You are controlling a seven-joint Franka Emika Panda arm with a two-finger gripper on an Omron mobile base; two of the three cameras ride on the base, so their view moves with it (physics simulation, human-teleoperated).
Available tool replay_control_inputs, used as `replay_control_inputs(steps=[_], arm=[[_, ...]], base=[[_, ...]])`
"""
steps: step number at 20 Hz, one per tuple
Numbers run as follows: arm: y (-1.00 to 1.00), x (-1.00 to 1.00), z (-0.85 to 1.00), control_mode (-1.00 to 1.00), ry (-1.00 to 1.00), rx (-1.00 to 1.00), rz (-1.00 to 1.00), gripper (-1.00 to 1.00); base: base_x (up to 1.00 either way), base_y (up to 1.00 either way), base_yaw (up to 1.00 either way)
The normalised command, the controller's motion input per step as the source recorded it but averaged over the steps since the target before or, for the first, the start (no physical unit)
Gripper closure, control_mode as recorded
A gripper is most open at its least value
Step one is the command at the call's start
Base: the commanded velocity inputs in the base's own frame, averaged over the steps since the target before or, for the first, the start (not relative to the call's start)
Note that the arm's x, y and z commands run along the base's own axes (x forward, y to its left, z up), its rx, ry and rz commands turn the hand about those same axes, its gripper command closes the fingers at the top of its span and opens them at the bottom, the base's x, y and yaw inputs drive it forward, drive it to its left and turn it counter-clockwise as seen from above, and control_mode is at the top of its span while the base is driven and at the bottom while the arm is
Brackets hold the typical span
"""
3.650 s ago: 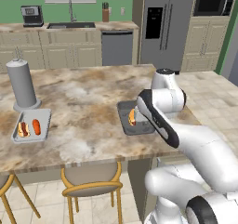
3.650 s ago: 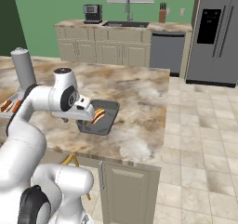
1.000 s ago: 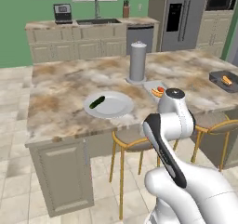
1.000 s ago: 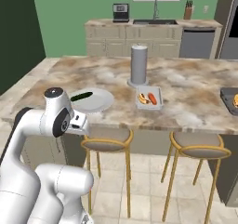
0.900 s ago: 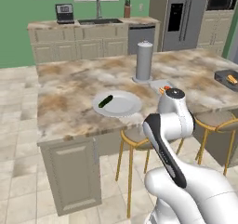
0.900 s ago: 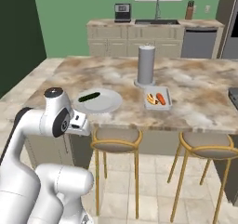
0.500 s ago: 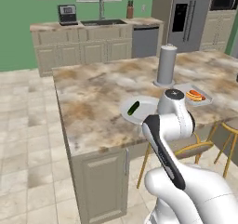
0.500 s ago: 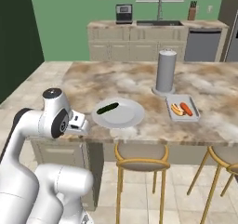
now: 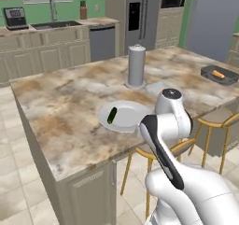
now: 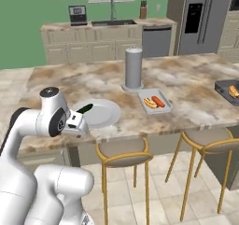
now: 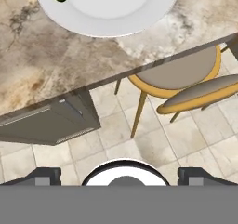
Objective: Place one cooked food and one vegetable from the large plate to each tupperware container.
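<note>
The white arm's tool (image 10: 77, 122) hangs just off the near edge of the marbled stone desk (image 9: 60, 98), jaws spread wide and carrying nothing. In the hand view its two dark fingertips (image 11: 44, 175) sit far apart at the bottom, looking past the desk edge at floor tiles and a yellow-framed stool (image 11: 179, 72).

On the round pale dinner plate (image 9: 135, 119) lies one piece, the dark green cucumber-like cylinder (image 9: 112, 115), off toward the plate's far-left part. The lighter grey rectangular tray (image 10: 161, 108) beside the tall grey canister (image 10: 133, 69) already holds a hot dog in a tan bun (image 10: 150, 102) and an orange-red carrot piece (image 10: 159, 101). The darker tray (image 9: 219, 74) sits well apart at the desk's far right end with something orange in it; too small to tell more.

So the cucumber looks like the last pick, bound for that dark tray. The risks? The tool is low, beside the desk edge, so a straight reach could clip the edge or the plate rim. The cylinder is round and may roll if the fingers close off-centre. Then comes a long carry past the canister.
</note>
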Motion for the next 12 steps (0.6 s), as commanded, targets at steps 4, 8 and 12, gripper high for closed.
replay_control_inputs(steps=[4, 8, 12], arm=[[0.00, 0.00, 0.00, 1.00, 0.00, 0.00, 0.00, -1.00], [0.00, 0.00, 0.00, 1.00, 0.00, 0.00, 0.00, -1.00], [0.00, 0.00, 0.00, 1.00, 0.00, 0.00, 0.00, -1.00]], base=[[0.00, 0.50, -0.19], [0.25, 0.49, -0.03], [0.55, 0.46, 0.00]])
